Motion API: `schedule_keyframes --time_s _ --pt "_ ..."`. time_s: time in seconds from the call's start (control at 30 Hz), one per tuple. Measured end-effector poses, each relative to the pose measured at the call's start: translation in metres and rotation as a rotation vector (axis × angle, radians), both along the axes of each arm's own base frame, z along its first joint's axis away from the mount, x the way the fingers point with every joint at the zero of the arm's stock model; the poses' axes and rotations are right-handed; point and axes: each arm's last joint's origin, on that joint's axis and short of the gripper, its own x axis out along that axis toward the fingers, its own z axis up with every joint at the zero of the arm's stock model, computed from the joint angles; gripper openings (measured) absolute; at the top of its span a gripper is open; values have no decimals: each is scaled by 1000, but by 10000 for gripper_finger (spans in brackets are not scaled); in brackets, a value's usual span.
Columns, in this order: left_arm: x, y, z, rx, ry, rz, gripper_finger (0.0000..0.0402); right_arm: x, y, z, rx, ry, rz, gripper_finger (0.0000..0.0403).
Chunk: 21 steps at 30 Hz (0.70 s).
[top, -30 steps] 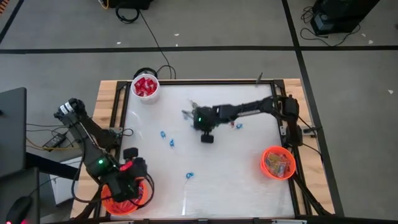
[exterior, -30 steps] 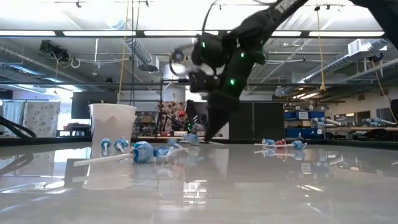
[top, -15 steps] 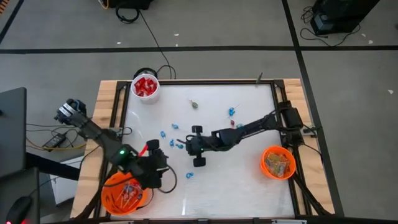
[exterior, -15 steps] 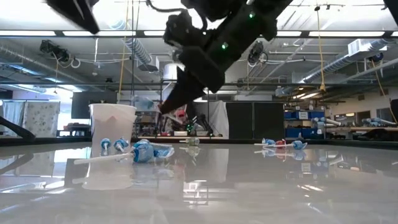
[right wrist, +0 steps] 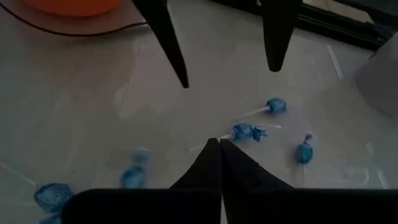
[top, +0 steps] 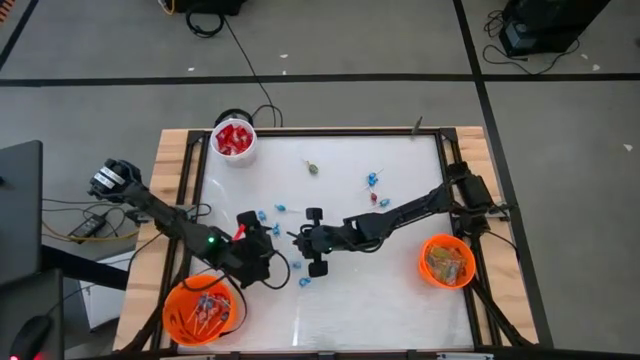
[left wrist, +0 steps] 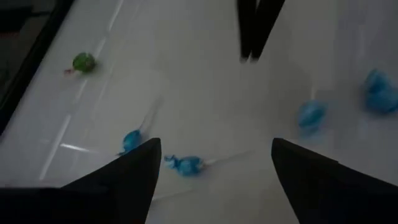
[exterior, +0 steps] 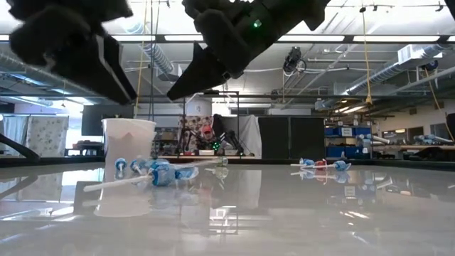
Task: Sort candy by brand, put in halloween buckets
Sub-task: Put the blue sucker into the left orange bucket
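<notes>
Several blue-wrapped lollipops (top: 270,214) lie on the white table near its middle, also in the right wrist view (right wrist: 244,132). My left gripper (left wrist: 214,155) hovers open above them, holding nothing; one lollipop (left wrist: 186,165) lies on the table below its fingers. My right gripper (right wrist: 219,152) is shut and empty, facing the left gripper (top: 272,248) from the right (top: 298,238). An orange bucket (top: 203,313) with candy stands at the near left, and a second (top: 446,260) at the near right. A white pail (top: 233,140) of red candy stands at the far left.
A green candy (top: 313,168) lies far of the middle, also in the left wrist view (left wrist: 83,62). A blue lollipop (top: 373,180) and a red candy (top: 378,200) lie right of it. Another lollipop (top: 303,283) lies nearer the front. A wooden frame (top: 175,180) rims the table.
My left gripper has left the near-left orange bucket, swinging toward the table's middle and sinking over the blue lollipops. My right gripper, still shut, has come from the far middle toward the near edge and a little left, so the two now face each other.
</notes>
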Motion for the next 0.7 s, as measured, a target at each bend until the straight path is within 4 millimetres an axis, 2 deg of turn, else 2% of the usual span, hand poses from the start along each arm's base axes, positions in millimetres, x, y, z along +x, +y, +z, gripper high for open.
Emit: schedule_keyframes --time_s 0.17,0.37,0.57,0.7 --pt "-5 3 -20 -49 5 -15 306 0 -10 -2 77 28 -35 11" --pt "-9 7 -45 -102 -77 -61 303 5 -31 -11 197 41 -126 65" --pt "-11 20 -55 -108 -70 2 302 23 -41 -36 287 -48 -171 122" --pt "-9 29 -56 -73 -84 60 302 34 -63 -58 240 -31 -248 149"
